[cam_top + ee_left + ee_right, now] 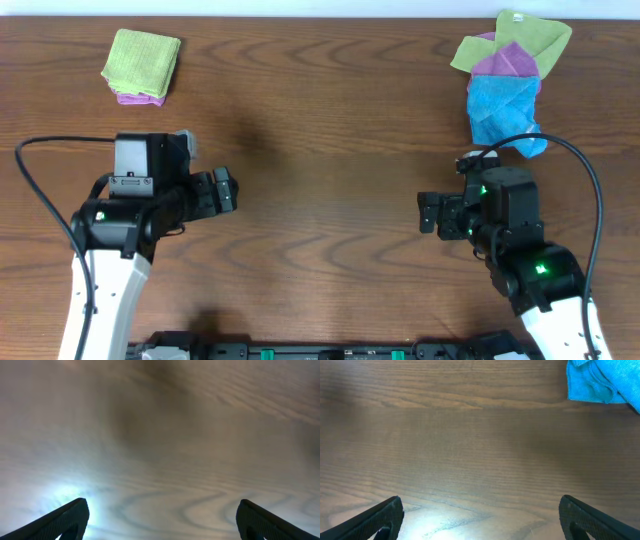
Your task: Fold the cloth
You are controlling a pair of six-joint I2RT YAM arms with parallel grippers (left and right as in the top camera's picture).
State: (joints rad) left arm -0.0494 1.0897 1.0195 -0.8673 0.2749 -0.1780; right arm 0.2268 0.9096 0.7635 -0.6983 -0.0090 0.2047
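- Gaping wide, the left gripper has nothing in it. It hangs well over the bare brown wooden table and points to the middle.
- In the left wrist view its two black fingers sit far apart at the bottom corners. Only wood grain and a bright patch of light show between them.
- The right gripper is wide open too, and it holds nothing. It points to the middle, facing the left one, and the two are well apart.
- In the right wrist view its black fingers also sit at the bottom corners, with bare wood between them.
- Next to the right arm lies a bright blue cloth. It is crumpled. One corner of it shows at the top right of the right wrist view.
- The blue cloth is part of a messy pile at the far right. A purple cloth and a green cloth are bunched behind and under it.
- The cloth is lime green. It lies at the far left of the table, past the left arm, and no gripper touches it.
- It looks folded into a neat square. It rests on a folded purple piece that peeks out at its near edge.
- I cannot make out a tag on it from here.
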